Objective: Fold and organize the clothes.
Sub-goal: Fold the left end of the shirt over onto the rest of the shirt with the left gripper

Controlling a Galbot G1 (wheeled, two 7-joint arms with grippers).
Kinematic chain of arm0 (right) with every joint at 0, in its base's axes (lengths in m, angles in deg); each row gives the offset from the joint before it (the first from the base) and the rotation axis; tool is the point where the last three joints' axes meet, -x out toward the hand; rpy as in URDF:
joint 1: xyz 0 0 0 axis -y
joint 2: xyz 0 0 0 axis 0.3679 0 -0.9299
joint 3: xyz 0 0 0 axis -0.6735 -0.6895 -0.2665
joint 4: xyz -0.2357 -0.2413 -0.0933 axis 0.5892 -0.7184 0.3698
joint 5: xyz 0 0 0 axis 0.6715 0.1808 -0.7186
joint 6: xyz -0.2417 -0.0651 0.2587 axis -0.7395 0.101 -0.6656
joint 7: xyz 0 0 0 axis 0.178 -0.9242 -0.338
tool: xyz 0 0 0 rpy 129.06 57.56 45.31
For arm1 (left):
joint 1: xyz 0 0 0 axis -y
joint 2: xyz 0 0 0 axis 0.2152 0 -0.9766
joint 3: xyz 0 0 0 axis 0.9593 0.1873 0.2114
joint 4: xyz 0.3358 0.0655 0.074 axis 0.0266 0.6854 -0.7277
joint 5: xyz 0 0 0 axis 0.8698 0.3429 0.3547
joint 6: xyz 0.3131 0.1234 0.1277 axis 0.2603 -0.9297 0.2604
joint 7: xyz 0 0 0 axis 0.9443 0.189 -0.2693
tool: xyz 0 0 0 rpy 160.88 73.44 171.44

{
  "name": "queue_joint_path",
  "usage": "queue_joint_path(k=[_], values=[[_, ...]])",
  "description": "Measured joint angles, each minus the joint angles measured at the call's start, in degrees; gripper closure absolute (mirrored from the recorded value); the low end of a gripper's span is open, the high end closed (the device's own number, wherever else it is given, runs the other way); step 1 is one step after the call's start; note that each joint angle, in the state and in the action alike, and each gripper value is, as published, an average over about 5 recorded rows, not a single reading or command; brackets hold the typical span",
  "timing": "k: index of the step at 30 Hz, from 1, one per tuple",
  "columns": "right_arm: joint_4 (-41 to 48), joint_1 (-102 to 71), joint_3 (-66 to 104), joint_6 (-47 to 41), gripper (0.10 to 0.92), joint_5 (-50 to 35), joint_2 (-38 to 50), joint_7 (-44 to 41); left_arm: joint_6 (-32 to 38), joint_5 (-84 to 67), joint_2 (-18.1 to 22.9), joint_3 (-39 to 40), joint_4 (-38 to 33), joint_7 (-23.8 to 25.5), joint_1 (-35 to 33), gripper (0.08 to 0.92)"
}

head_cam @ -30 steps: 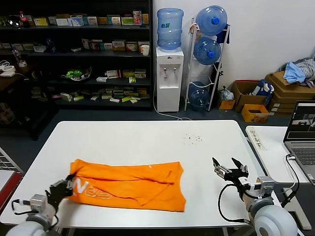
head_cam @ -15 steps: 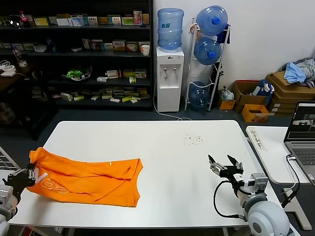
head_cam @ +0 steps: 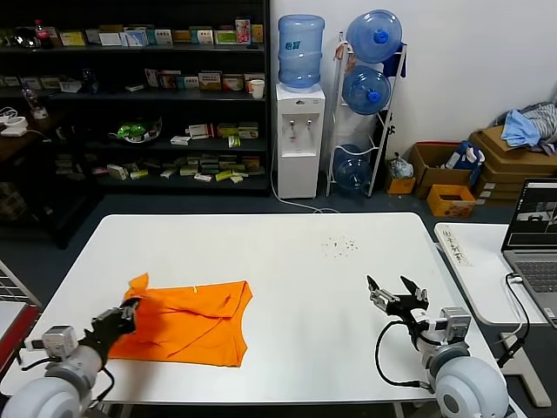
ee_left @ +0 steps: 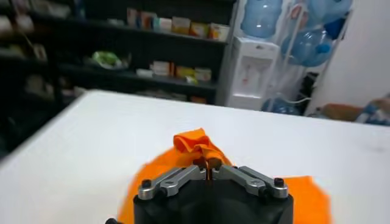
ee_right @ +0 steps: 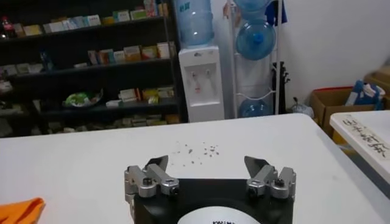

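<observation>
One orange T-shirt (head_cam: 187, 322) folded, rumpled | left claw (head_cam: 124, 315) pinching its edge | right claw (head_cam: 398, 296) spread

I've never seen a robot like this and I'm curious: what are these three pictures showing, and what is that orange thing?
This is a robot with two arms, and each arm ends in a claw. The wide picture comes from a camera on its head, looking down at a white table. The other two come from small cameras on its wrists, so each one looks out over its own claw.

The orange thing is a T-shirt lying partly folded on the table. The left claw is shut on the T-shirt's edge; in the left wrist picture you can see orange cloth pinched between its fingers. The right claw is open and holds nothing, staying above the table on the other side.

There are also some tiny dark specks on the table, and a laptop on a second table nearby.
</observation>
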Motion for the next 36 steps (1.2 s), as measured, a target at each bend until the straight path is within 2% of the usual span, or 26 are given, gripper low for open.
queue_joint_path(k=[13,23,26,36], values=[[0.8,0.7,-1.0,-0.4,0.203,0.6,-1.2,0.6,-1.7,-5.5,6.8,8.8,0.4,-3.8,8.1,0.893],[1.5,0.9,-1.1,-0.5,0.203,0.6,-1.5,0.8,-3.1,-4.9,9.4,13.3,0.7,-5.0,11.0,0.882],[1.7,1.1,-1.2,-0.5,0.203,0.6,-1.6,0.8,-3.5,-5.1,9.9,14.1,0.1,-5.1,11.0,0.818],[1.9,1.4,-1.4,-0.5,0.203,0.4,-1.5,0.8,-4.6,-8.1,9.9,14.0,-2.4,-5.9,9.6,0.526]])
